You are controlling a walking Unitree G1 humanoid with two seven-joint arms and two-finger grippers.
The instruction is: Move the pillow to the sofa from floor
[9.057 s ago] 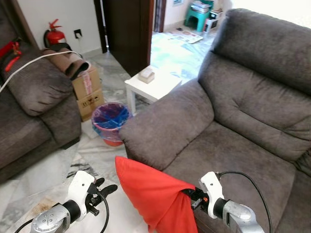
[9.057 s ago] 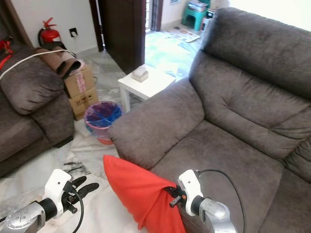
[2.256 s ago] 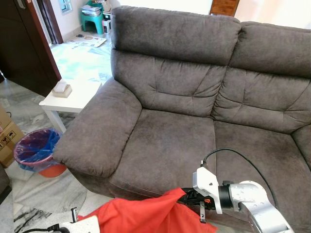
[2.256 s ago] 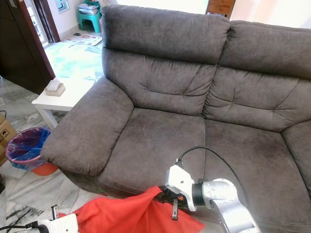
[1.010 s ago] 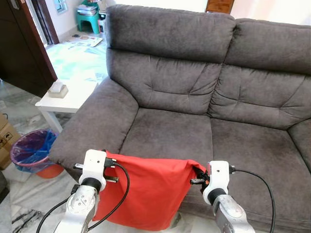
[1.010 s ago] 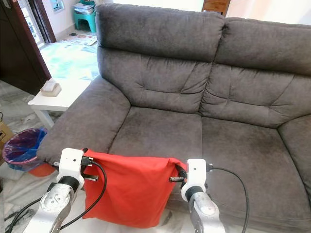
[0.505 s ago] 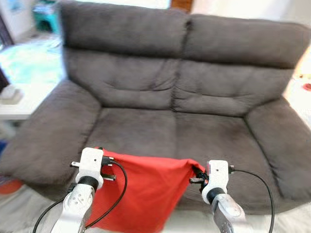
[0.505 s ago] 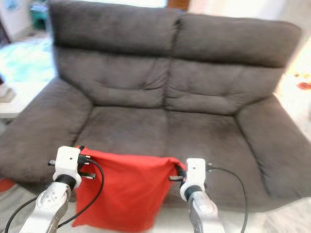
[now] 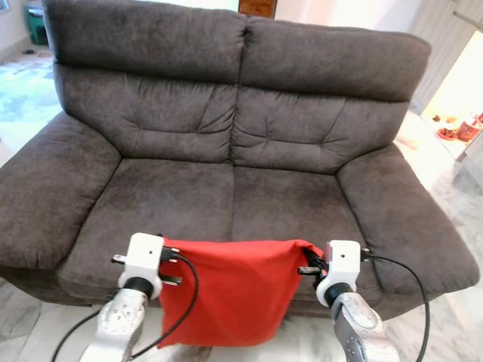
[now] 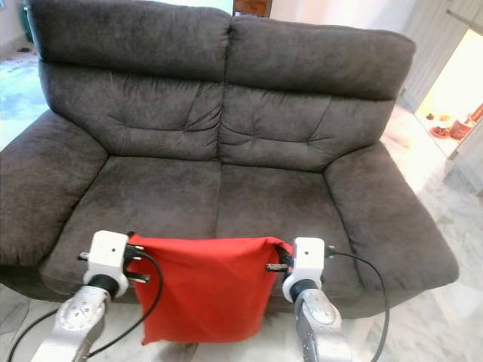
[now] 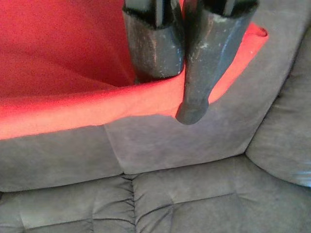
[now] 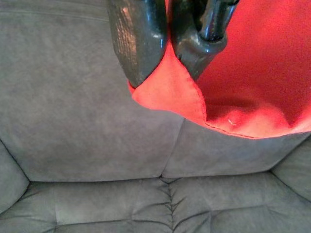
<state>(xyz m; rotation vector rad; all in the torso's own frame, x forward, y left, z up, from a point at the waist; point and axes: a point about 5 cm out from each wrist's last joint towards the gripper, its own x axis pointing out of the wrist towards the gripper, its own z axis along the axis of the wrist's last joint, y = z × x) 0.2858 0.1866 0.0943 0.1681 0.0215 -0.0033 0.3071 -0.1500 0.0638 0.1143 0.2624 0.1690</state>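
1. Pillow (image 9: 230,290) is hanging as a flat red sheet between the two grippers, held up in front of the sofa's (image 9: 226,113) front edge and clear of the floor (image 9: 438,332)
2. The left gripper (image 9: 167,265) is pinching the pillow's upper corner on its own side; in its wrist view the two black fingers (image 11: 197,63) are pressed together with red cloth caught between them
3. The right gripper (image 9: 309,264) is pinching the opposite upper corner; in its wrist view the fingers (image 12: 138,43) are closing on a pointed tip of the fabric
4. Going outward from the grippers, the top edge is running nearly level from one grip to the other, so the long axis is lying side to side, parallel to the front of the seat, while the rest is drooping straight down toward the floor
5. The seat cushions (image 9: 226,200) are lying just beyond and slightly below the held edge, straight ahead of both grippers, and the pillow is sitting roughly across the seam between the two cushions
6. Both arms are looking about equally near the seat, so neither is having the advantage; in my judgement the coming move is calling for both to carry the edge forward together over the seat front before letting go, since the hanging lower part could otherwise be catching on the sofa's front face
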